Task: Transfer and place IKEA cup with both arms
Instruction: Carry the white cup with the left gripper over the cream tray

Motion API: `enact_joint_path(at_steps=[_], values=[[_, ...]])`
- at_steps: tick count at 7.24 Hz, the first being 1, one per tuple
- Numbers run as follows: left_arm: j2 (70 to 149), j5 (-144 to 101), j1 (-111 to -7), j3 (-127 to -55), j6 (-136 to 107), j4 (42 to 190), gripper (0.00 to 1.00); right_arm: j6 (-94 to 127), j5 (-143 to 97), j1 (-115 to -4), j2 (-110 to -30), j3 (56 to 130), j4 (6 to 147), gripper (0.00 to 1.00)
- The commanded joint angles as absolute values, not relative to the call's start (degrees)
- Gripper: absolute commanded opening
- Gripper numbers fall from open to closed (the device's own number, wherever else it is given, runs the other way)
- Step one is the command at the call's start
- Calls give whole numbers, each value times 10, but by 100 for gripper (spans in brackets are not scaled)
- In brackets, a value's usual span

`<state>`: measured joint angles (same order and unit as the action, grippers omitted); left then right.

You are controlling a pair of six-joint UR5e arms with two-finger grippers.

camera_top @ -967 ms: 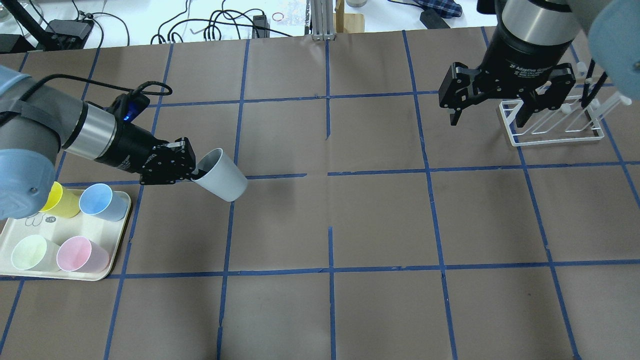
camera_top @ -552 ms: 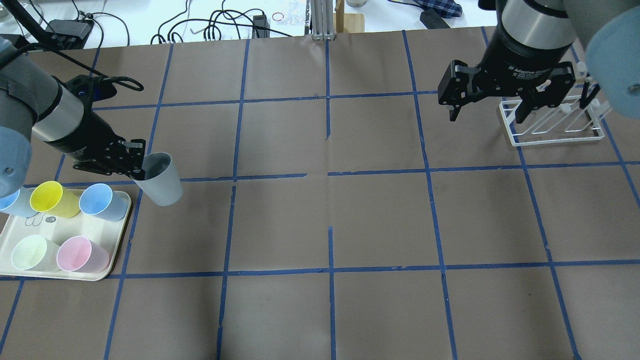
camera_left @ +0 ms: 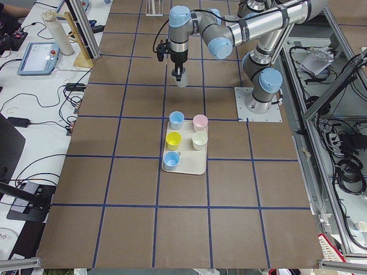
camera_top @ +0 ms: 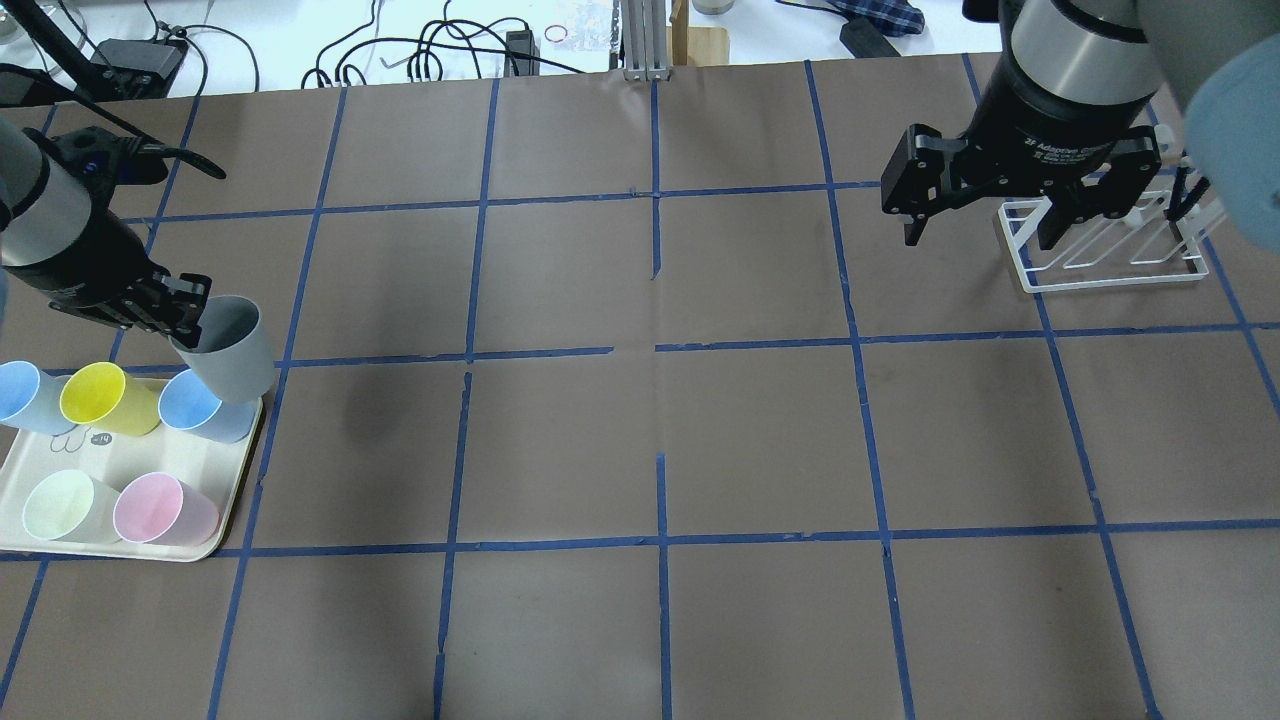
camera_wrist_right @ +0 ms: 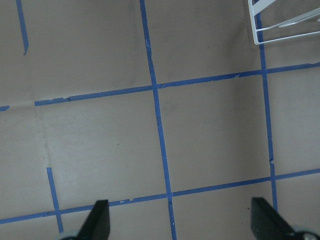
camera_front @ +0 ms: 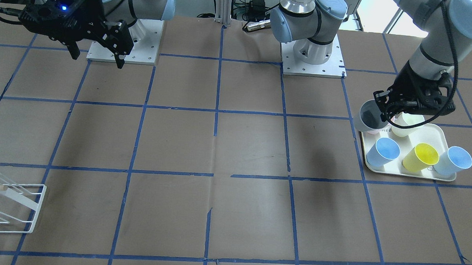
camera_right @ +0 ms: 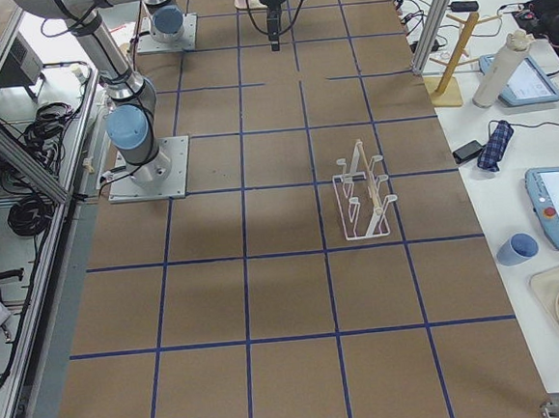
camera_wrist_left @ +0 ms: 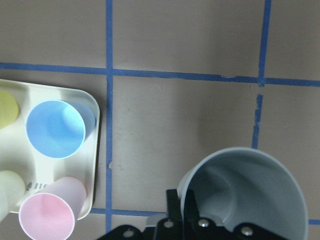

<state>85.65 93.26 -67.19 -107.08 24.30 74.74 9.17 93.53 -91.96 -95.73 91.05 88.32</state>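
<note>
One IKEA cup (camera_top: pixel 230 352) in left hand (camera_top: pixel 190 320)

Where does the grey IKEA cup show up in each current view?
Exterior front-facing: IKEA cup, right side, at the tray's upper-left corner.
Overhead exterior: far left, over the tray's upper-right corner.
Exterior left: top centre, beyond the tray.
Exterior right: not in it.
Left wrist-mounted: bottom right.
Right wrist-mounted: not in it.
Shared landmark: cream tray of coloured cups, in all four views showing the cup.

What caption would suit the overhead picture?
Left hand holds the pale-grey cup beside a tray of coloured cups; right hand hangs open above the table.
</note>
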Motion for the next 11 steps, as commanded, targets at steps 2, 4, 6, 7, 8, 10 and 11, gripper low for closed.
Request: enact_joint_path(at_steps=[2, 4, 6, 7, 8, 10, 11], values=[[869, 921, -538, -1070, 421, 732, 0, 92, 938, -923, -959, 913, 882, 100], [869, 912, -437, -1064, 522, 737, 0, 98, 938, -936, -957, 912, 886, 100], [874, 864, -340, -1051, 620, 750, 0, 98, 938, -936, -957, 912, 886, 100], [883, 858, -301, -1049, 689, 750, 0, 97, 938, -936, -957, 912, 886, 100], [895, 839, -274, -1046, 732, 744, 0, 97, 939, -936, -958, 912, 885, 100], [948, 753, -217, -1043, 806, 742, 0, 96, 939, -936, -957, 912, 885, 100], [969, 748, -207, -1036, 822, 742, 0, 96, 939, -936, -958, 912, 885, 100]])
